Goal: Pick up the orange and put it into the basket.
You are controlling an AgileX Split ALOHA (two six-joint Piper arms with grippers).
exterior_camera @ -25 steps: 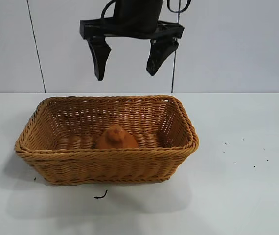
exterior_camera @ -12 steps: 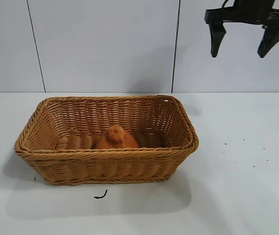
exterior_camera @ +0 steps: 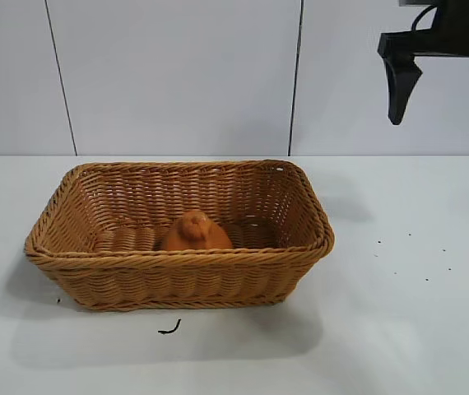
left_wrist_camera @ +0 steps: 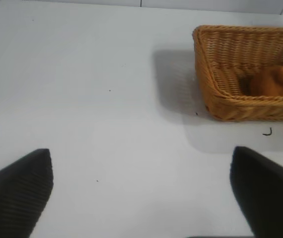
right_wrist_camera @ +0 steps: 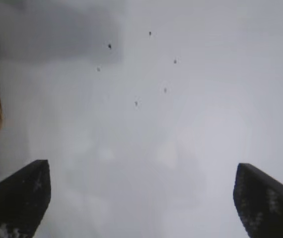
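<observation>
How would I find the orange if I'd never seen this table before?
Look for the big tan woven wicker basket on the white table. Inside, near its front wall, sits the dull-orange rounded fruit. It is the only thing in the basket, with a knobbly bump on top.

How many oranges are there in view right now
1. The orange sits inside the basket, near its front wall. Nothing else shows inside, though the front wall hides part of the floor.

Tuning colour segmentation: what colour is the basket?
Tan-brown woven wicker basket, holding the duller orange; clearest in the exterior view.
</observation>
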